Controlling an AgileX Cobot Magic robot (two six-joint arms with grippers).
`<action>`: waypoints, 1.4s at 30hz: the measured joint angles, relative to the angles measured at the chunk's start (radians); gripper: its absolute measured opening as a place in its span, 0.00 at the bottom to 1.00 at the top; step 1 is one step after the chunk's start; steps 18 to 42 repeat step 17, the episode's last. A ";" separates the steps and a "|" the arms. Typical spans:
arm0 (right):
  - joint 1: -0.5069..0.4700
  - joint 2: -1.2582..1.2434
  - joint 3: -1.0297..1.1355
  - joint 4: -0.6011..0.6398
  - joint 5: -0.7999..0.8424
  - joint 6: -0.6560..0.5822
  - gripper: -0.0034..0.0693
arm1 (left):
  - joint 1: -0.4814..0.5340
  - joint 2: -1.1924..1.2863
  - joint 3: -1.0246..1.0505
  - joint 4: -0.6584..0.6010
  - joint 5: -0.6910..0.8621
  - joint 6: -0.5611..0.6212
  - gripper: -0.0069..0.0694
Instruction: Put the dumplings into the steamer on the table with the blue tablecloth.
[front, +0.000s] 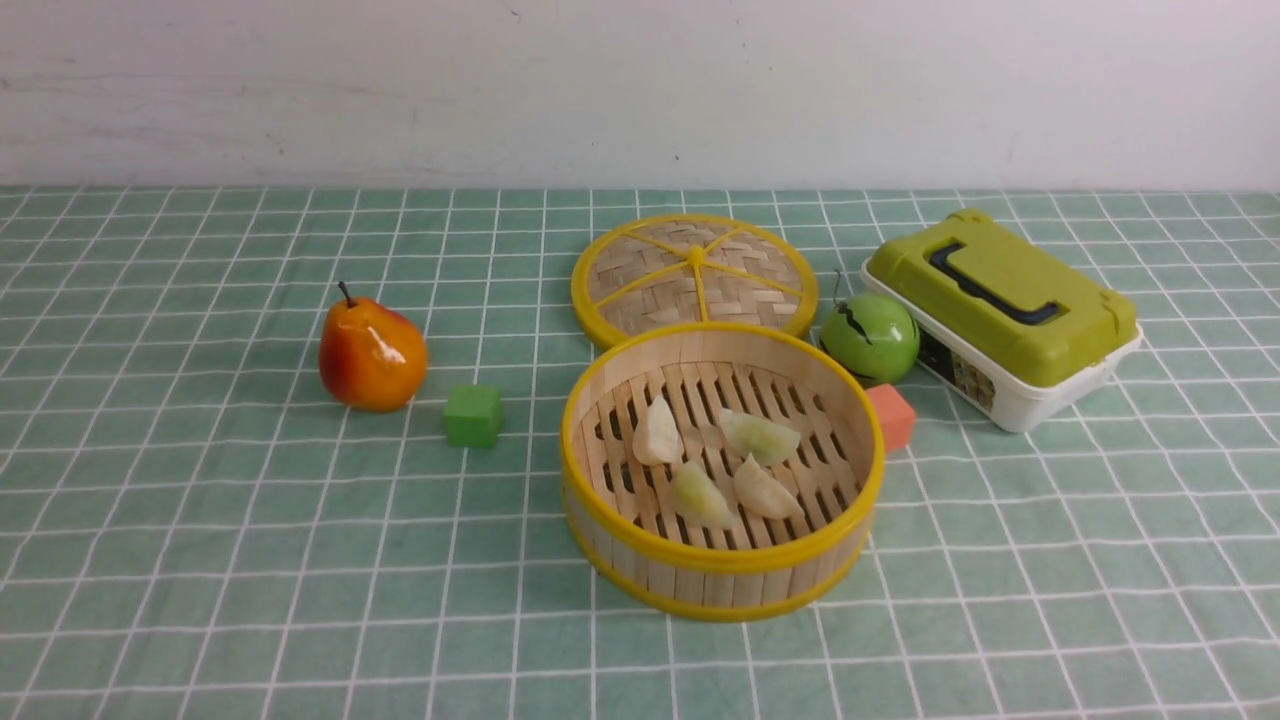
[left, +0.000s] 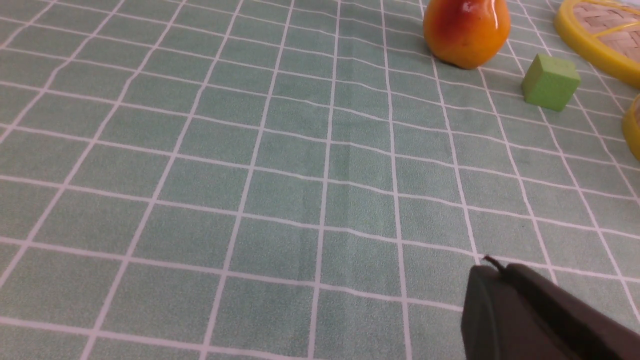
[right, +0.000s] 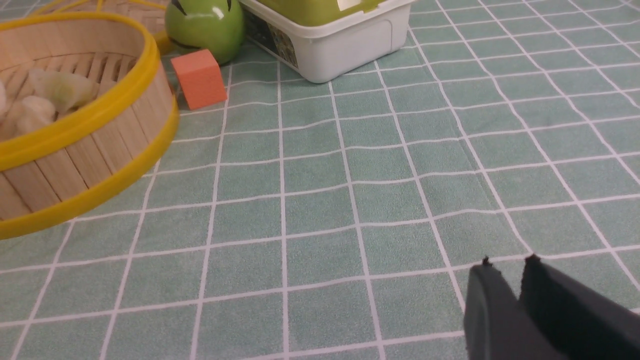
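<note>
Near the centre of the tabletop (front: 300, 560), four dumplings (front: 763, 437) are contained in the steamer (front: 720, 585). The left claw (left: 495, 265) is clenched; the right claw (right: 507, 265) is slightly parted, nothing grasped.

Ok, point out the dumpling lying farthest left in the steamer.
The cream-white dumpling, nearest the green cube; the other three lie further right.

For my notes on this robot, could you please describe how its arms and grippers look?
Both the left gripper and the right gripper show dark grey, tapering fingers with narrow tips. I see no markings on them. The arms themselves are out of view.
</note>
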 joint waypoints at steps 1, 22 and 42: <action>0.000 0.000 0.000 0.000 0.000 0.000 0.19 | 0.000 0.000 0.000 0.000 0.000 0.000 0.08; 0.000 0.000 0.000 0.000 0.000 0.000 0.21 | 0.000 0.000 0.000 0.000 0.000 0.000 0.08; 0.000 0.000 0.000 0.000 0.000 0.000 0.21 | 0.000 0.000 0.000 0.000 0.000 0.000 0.08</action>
